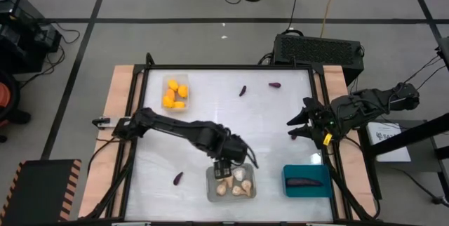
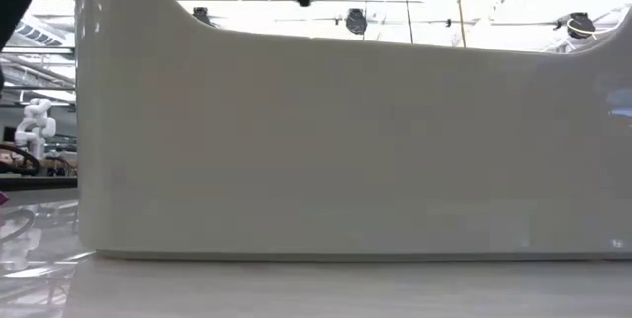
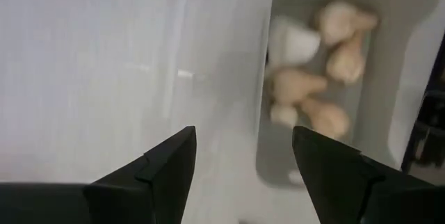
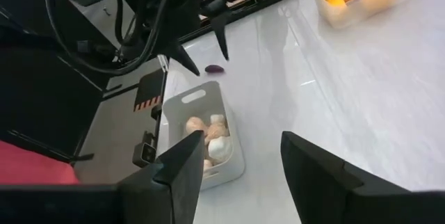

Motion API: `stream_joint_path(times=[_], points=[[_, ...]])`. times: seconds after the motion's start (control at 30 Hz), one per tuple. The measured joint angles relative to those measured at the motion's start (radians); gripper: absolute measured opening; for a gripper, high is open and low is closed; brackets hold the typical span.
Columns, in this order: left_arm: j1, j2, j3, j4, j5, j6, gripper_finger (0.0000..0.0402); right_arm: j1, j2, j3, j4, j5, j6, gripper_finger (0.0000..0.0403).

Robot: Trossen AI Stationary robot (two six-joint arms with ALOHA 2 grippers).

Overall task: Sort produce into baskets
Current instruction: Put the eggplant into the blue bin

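Note:
My left gripper (image 1: 223, 168) is open and empty above the far left corner of the grey bin (image 1: 212, 192), which holds several cream garlic bulbs (image 3: 316, 64). My right gripper (image 1: 300, 122) is open and empty over the table's right side. The clear bin (image 1: 188, 100) at the far left holds several orange-yellow pieces (image 1: 175, 92). The teal bin (image 1: 288, 184) at the near right holds one purple eggplant (image 1: 305, 181). Four eggplants lie loose on the table: two far (image 1: 243, 90) (image 1: 275, 84), one near left (image 1: 178, 178), one partly hidden under my right gripper.
A black vented box (image 1: 317, 47) stands behind the table's far right edge. A pale bin wall (image 2: 346, 140) fills the low view. Open table lies between the three bins in the middle.

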Motion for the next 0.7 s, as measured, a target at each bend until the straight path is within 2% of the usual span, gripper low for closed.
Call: stream_joint_path(times=[0.23, 0.4, 0.57, 0.7], points=[[-0.123, -0.004, -0.018, -0.043, -0.001, -0.019, 0.0244, 0.0, 0.03, 0.0, 0.0, 0.006, 0.004, 0.0183], [-0.189, -0.058, -0.129, -0.046, -0.001, -0.104, 0.0244, 0.0, 0.079, 0.0, 0.018, 0.076, 0.049, 0.0183], [-0.275, -0.237, -0.387, -0.044, -0.052, -0.265, 0.0244, -0.003, 0.147, 0.0, 0.106, 0.113, 0.09, 0.0183], [-0.332, -0.42, -0.674, 0.087, -0.06, -0.434, 0.0244, -0.002, 0.211, 0.0, 0.179, 0.111, 0.129, 0.0183]])
